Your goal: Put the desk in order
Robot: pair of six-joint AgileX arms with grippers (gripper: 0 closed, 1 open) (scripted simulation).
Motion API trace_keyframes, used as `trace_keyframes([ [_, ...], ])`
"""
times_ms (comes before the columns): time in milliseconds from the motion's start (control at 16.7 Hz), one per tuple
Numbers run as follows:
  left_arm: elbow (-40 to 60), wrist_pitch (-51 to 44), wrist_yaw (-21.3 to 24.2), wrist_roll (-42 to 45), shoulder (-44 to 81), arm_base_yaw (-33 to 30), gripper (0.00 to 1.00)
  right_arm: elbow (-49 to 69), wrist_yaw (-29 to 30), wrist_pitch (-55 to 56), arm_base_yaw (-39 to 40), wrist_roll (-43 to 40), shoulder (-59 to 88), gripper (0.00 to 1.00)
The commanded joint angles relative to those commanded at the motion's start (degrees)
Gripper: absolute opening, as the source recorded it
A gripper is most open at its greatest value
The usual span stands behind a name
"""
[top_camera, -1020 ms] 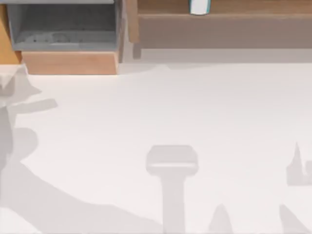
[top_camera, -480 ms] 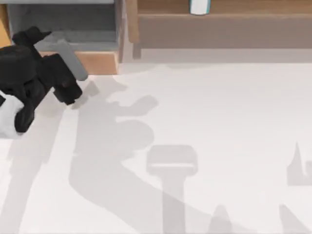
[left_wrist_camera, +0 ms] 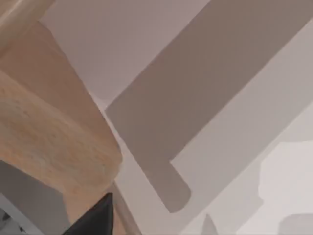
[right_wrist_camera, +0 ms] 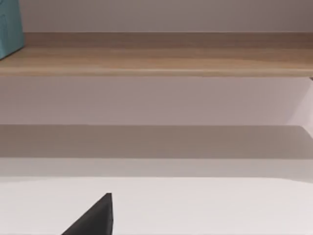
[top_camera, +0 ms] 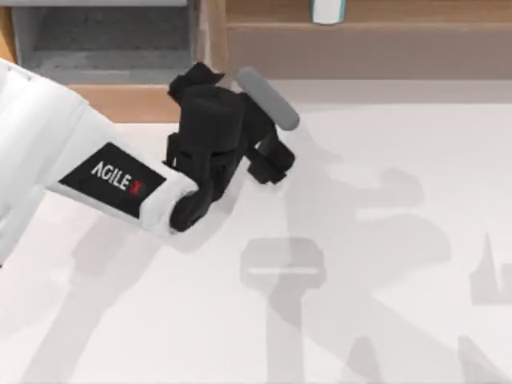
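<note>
Our left arm — white shell, black wrist — reaches in from the top view's left over the large plain white desk, near its back. The left gripper hangs just in front of the wood-fronted, grey-lined drawer box, whose tray stands pulled out at the back left. A grey rounded bar juts from the gripper's far side; we cannot tell whether it is held or part of the rig, nor how wide the claw stands.

The light-wood shelf rail runs along the back, with a small white-and-teal object on it. The right gripper's black fingertip faces that rail; its claw state we cannot tell.

Our reading: the left arm is passing the drawer box, on its way to the white-and-teal object. The next move likely calls for taking the left gripper right and back to that object on the shelf.
</note>
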Motion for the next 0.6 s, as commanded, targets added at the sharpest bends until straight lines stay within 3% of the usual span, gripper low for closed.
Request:
trace_keyframes([
  [300,15.6,-4.9,-12.3,-16.1,4.7,-8.4,1.0,0.0,0.0,0.0,0.0,0.0,0.0,1.0],
  [600,32.2,-7.8,-21.9,-28.0,8.8,-11.2,1.0,0.0,0.0,0.0,0.0,0.0,0.0,1.0],
])
